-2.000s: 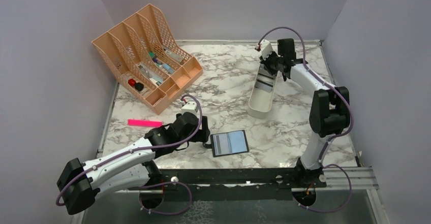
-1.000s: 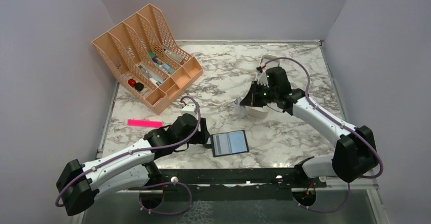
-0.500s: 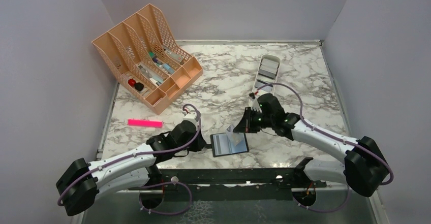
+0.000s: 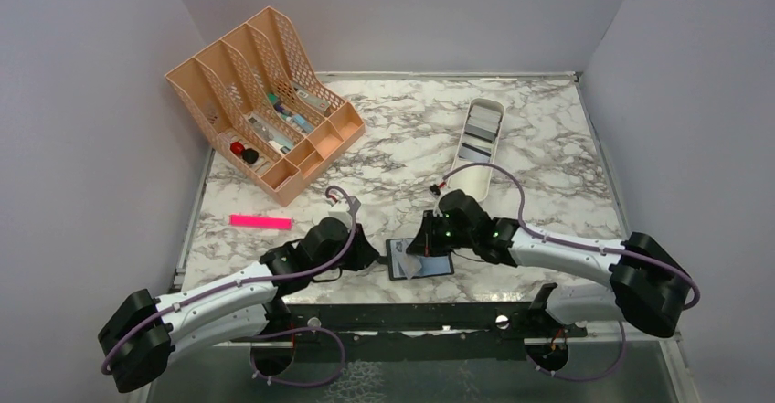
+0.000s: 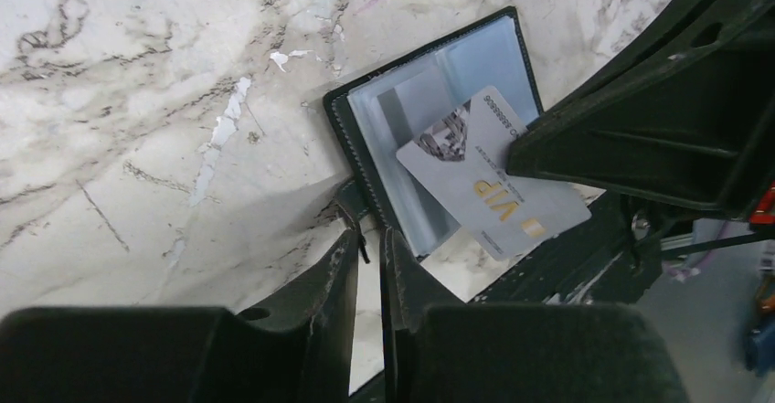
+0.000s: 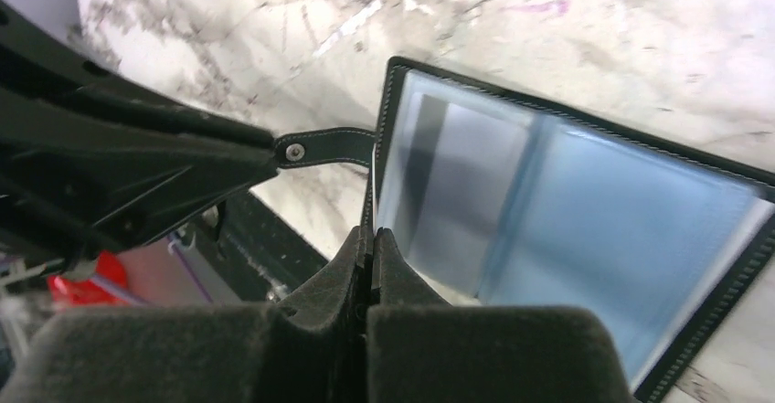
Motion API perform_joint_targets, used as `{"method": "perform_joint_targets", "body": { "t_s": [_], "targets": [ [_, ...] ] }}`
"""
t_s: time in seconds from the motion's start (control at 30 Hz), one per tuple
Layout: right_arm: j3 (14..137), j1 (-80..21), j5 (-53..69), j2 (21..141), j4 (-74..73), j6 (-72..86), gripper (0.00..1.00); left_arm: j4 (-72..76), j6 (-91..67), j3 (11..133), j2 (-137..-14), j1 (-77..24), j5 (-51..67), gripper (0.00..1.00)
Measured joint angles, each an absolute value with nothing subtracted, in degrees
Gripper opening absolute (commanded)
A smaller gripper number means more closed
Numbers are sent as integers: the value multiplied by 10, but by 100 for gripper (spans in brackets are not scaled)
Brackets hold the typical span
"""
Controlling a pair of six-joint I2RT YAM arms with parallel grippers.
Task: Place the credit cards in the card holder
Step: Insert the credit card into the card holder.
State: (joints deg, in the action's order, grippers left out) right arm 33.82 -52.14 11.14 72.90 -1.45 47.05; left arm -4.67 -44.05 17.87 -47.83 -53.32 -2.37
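A marble table (image 4: 384, 138) was seen beneath the holder (image 4: 439, 264). A peach rack (image 4: 260, 83) was set well behind the holder and to its left. A white tray (image 4: 468, 182) was set behind the holder and to its right, with grey cards (image 4: 482, 129) laid in it.

The holder was spread open and flat, black-edged, with its clear sleeves turned up.

The right claw (image 6: 372, 236) was closed on one card (image 5: 493, 193), which was held over the holder's left half. The card's long axis was slanted across the holder's near left corner. One short end was pointed in over the sleeves and the other was carried out past the holder's near edge. Whether the card was touching the sleeve could not be told.

"VIP" was printed on the card in gold. A row of small digits was set along one long edge, too fine to be read with certainty. The card was pale grey and thin, with rounded corners, and a darker grey emblem was marked near its inner end.

The left claw (image 5: 370, 234) was slightly open at the strap (image 6: 324, 144) at the holder's left edge.
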Motion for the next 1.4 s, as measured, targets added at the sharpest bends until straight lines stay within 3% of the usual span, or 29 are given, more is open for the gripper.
{"method": "perform_joint_targets", "body": {
  "t_s": [0.07, 0.2, 0.23, 0.37, 0.53, 0.93, 1.4],
  "targets": [
    [329, -521, 85, 720, -12, 472, 1, -43, -446, 179, -478, -533, -23, 43],
    [288, -521, 41, 672, -6, 481, 1, -51, -453, 191, -477, -533, -22, 50],
    [277, -521, 34, 659, -5, 482, 1, -52, -454, 196, -477, -533, -21, 48],
    [248, -521, 16, 637, 7, 488, 1, -37, -459, 202, -477, -533, -10, 23],
    [224, -521, 2, 619, 18, 502, 1, 10, -462, 202, -520, -533, 20, 9],
    [210, -521, -18, 601, 25, 511, 1, 75, -443, 201, -661, -533, 49, 3],
    [185, -521, -34, 600, 50, 531, 1, 88, -443, 169, -670, -533, 32, 3]
  ]
}}
